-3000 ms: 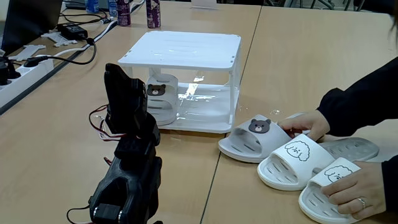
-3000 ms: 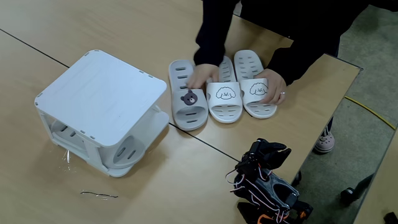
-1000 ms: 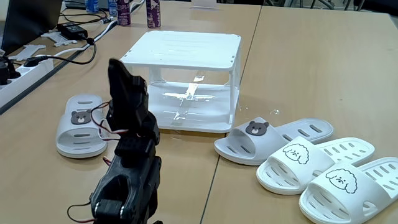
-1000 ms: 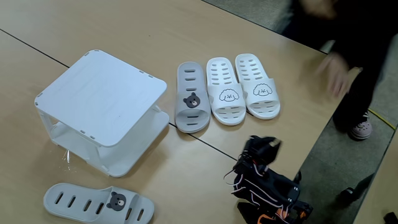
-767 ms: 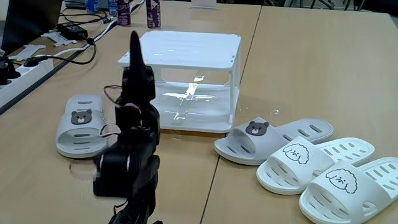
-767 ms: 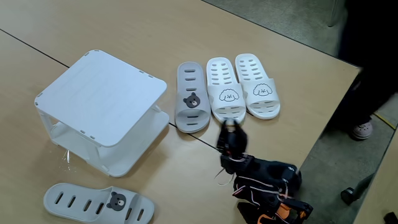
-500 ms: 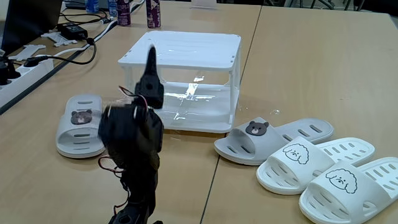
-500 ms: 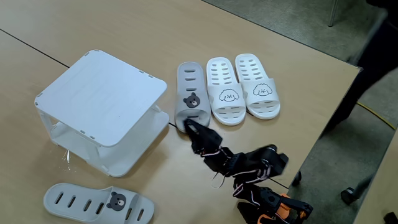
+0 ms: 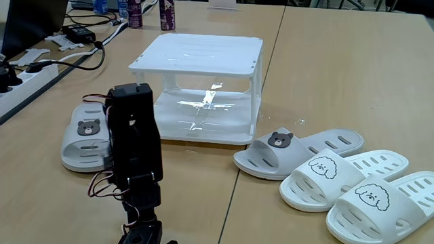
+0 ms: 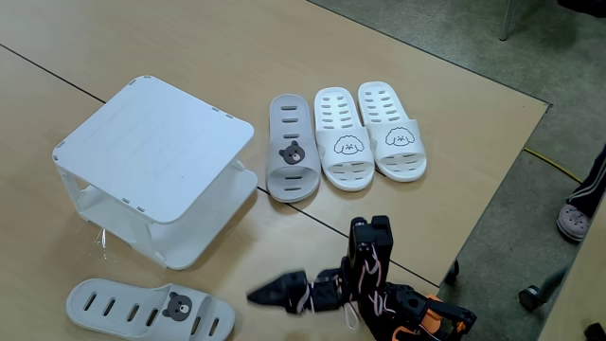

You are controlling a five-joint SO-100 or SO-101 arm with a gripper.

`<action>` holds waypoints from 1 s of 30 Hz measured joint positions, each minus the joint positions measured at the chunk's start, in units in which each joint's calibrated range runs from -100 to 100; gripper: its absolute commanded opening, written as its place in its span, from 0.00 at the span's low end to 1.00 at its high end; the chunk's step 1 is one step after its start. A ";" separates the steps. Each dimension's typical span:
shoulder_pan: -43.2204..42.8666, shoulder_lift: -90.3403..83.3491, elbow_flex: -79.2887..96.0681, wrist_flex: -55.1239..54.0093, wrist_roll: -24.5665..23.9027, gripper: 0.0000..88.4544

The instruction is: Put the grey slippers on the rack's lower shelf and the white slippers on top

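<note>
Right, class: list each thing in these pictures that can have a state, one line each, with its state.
Small white plastic two-tier rack: upright, both shelves bare.
Grey bear-face slipper: flat on the table beside the white pair.
Other grey bear-face slipper: flat on the table, apart from the rest.
White dog-face slippers: side by side on the table.
Black gripper: holding nothing.

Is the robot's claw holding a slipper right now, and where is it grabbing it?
No, nothing is held. The gripper hangs over bare table, apart from every slipper.

Two light wooden desks (image 9: 325,74) butt together along a dark seam. Beyond the desk's right edge lies grey carpet floor (image 10: 454,38); glare streaks the wood.
</note>
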State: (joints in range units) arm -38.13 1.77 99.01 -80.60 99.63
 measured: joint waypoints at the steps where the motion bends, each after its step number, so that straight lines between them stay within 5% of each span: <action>1: -3.07 0.41 0.00 0.34 0.00 0.03; 6: -6.44 10.56 -12.94 0.34 0.00 0.04; 10: -6.52 16.16 -26.50 4.21 0.00 0.21; 17: -5.69 16.25 -38.54 17.25 0.00 0.33; 30: 0.37 25.07 -50.31 21.97 0.00 0.33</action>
State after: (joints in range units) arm -37.75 26.85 48.70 -58.63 99.63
